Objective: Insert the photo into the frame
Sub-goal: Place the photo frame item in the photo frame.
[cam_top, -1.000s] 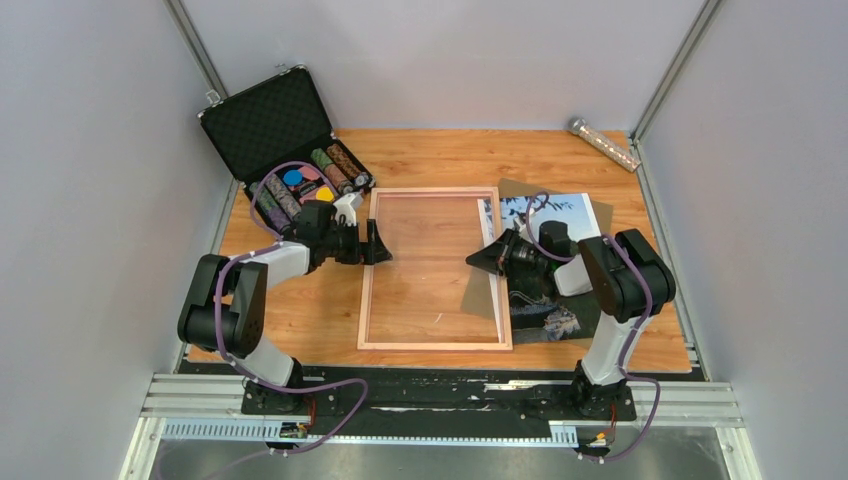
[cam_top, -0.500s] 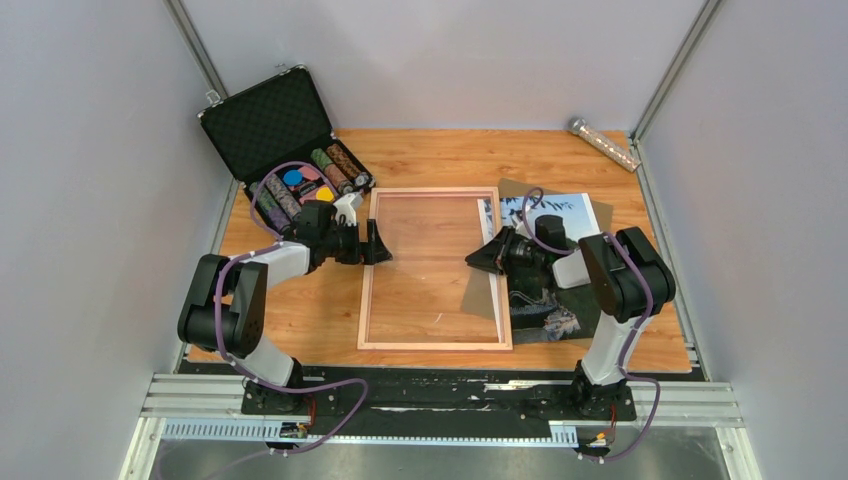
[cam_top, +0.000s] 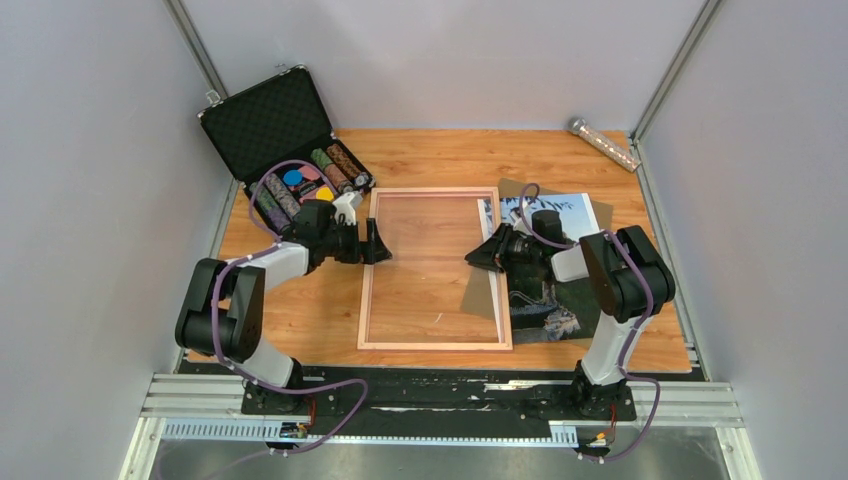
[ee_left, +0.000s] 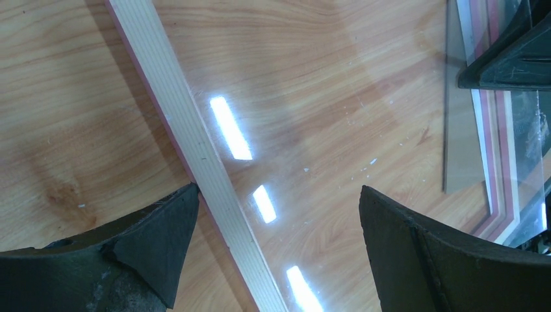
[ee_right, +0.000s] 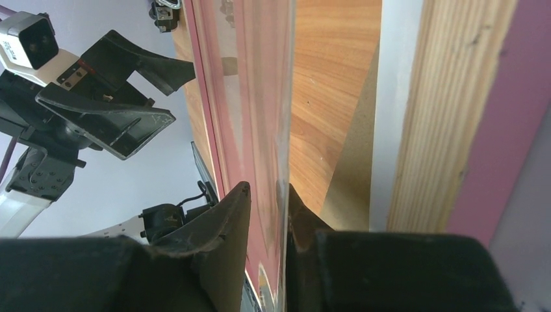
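While the table [cam_top: 440, 160] and everything lying on it show no shift from the frame a second earlier, the two arms show small differences. The frame [cam_top: 433, 345] lies flat at the centre of the table, wood side up, in the same position as before. The black case [cam_top: 265, 120] stands open at the far left corner. The photo [cam_top: 570, 210] lies flat just right of the frame on a brown board [cam_top: 512, 188], its left strip tucked beneath the frame's right side and much of it hidden by the right arm; it is not seated in the frame. The left gripper [cam_top: 378, 243] is spread wide across the frame's left rail, one finger over the bare table and the other over the pane; contact cannot be confirmed, and the upper arm has shifted slightly to the left. The right gripper [cam_top: 480, 256] sits at the frame's right side, a little farther back than before. In the right wrist view its fingers [ee_right: 230, 214] stand narrowly parted with the pane's edge between them, a gap visible beside the pane. A glittery tube [cam_top: 603, 144] lies at the far right corner, unmoved.
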